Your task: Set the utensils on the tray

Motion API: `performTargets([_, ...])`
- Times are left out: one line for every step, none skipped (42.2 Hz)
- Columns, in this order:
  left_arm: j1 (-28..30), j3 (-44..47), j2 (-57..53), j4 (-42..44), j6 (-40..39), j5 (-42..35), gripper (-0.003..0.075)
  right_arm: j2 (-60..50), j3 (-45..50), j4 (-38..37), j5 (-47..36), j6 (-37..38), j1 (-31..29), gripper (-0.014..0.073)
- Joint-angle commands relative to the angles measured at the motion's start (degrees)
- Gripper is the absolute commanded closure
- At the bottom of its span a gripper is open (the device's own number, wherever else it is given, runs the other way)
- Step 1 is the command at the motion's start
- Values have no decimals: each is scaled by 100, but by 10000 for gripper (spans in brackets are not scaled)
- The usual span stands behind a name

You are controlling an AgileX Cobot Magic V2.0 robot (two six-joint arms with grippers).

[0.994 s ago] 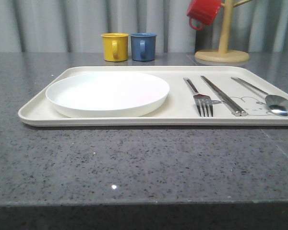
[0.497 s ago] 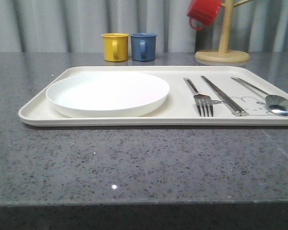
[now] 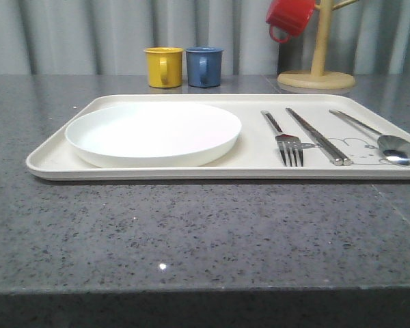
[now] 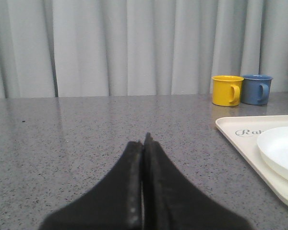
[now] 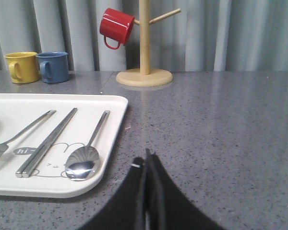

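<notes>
fork (image 3: 287,138), chopsticks (image 3: 319,137), spoon (image 3: 386,142) lying on tray (image 3: 48,160): thin, stiff, slippery, grab mid-handle; both grippers (image 4: 144,143) (image 5: 147,160) sitting closed, empty.

— Cut off at the front view's right edge: tray (image 3: 55,160), near corner out of frame. Wooden mug stand (image 3: 318,68) cropped at the top, red mug (image 3: 289,15) too

— In the left wrist view?

— Tray lettering (image 4: 248,132) broken off behind the plate (image 4: 283,151), only "Ra" readable. Plate and tray both run off the frame's edge

— And the right wrist view?

— Fork (image 5: 19,139) tines cropped at the frame's edge. Rabbit drawing (image 5: 57,165) partly covered by chopsticks (image 5: 47,142) and spoon (image 5: 86,153). Small white speck by the right gripper (image 5: 147,154) tip, too small to identify
</notes>
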Motion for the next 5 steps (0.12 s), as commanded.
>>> performTargets([4,68,-124,-54,-52,-469,741,-82,-2,-63,-470,11,-30,707])
performTargets([4,68,-124,-54,-52,-469,741,-82,-2,-63,-470,11,-30,707])
performTargets([4,68,-124,-54,-52,-469,741,-82,-2,-63,-470,11,-30,707])
performTargets([4,68,-124,-54,-52,-469,741,-82,-2,-63,-470,11,-30,707])
performTargets([4,68,-124,-54,-52,-469,741,-82,-2,-63,-470,11,-30,707])
